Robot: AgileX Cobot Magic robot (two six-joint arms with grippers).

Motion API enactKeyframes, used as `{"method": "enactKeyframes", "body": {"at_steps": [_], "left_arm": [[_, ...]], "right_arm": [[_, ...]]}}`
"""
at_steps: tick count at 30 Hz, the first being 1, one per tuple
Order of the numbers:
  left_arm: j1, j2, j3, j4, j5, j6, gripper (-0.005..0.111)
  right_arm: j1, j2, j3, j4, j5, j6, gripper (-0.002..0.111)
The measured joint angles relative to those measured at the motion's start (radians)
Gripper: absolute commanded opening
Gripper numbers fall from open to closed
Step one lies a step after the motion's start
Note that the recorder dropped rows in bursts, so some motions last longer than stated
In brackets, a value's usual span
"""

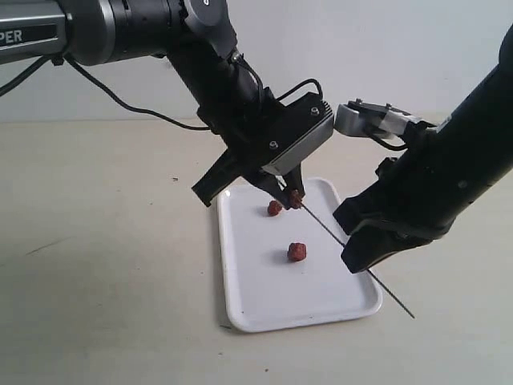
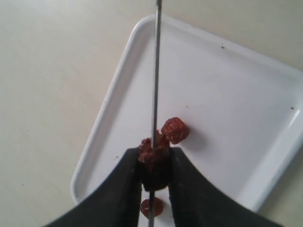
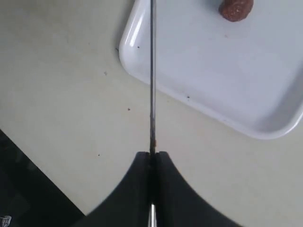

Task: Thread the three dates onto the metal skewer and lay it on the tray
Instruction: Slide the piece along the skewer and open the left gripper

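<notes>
Nearest the lens: right gripper (image 1: 359,258), jaws pressed tight together on the skewer (image 1: 329,232), hanging above the tray's (image 1: 264,295) right rim toward its near right corner. Black fingers (image 3: 168,179) meeting with no gap, thin rod squeezed between them. Short tail of the rod poking out behind that grip, ending over the table (image 1: 104,281) just off the tray's near right corner.

Skewer raised off the tray, slanting across its right half from the right rim up toward the far rim. Not touching the tray anywhere visible.

Left gripper (image 1: 288,194) above the tray, near its far rim, fingers pointing down, closed partway and pinching the first date (image 2: 151,155) between the tips. Narrow gap between those fingers, filled by the fruit. Rod running straight into that date from the side facing the other grip, and showing again as a pale sliver beyond it between the fingers. How far through, cannot tell.

Second date (image 1: 275,208) lying loose on the tray floor just inside the far rim, just beside the pinched one and lower. Third date (image 1: 297,252) alone near the tray's middle, apart from the rod and both grips.

Tray flat on the table, white and glossy.
</notes>
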Motion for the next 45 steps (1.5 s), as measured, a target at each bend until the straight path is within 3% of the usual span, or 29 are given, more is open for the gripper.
{"method": "enactKeyframes", "body": {"at_steps": [4, 6, 21, 28, 35, 45], "left_arm": [[0.002, 0.000, 0.000, -0.006, -0.006, -0.010, 0.050], [0.004, 0.000, 0.000, -0.017, -0.008, -0.042, 0.054], [0.024, -0.004, 0.000, -0.096, -0.034, -0.158, 0.054], [0.027, -0.004, 0.000, -0.163, -0.047, -0.184, 0.065], [0.029, -0.030, 0.000, -0.179, -0.077, -0.289, 0.065], [0.097, -0.114, 0.000, -0.164, -0.074, -0.431, 0.065]], "right_arm": [[-0.002, 0.000, 0.000, 0.000, -0.004, 0.002, 0.000], [-0.004, 0.000, 0.000, 0.000, -0.013, 0.004, 0.000], [-0.006, 0.000, -0.008, 0.003, -0.059, 0.010, 0.000], [-0.006, 0.000, -0.008, 0.001, -0.046, 0.006, 0.000], [-0.005, 0.000, -0.008, 0.001, -0.044, 0.006, 0.000], [-0.005, -0.012, -0.008, -0.031, -0.097, 0.038, 0.000]]}}
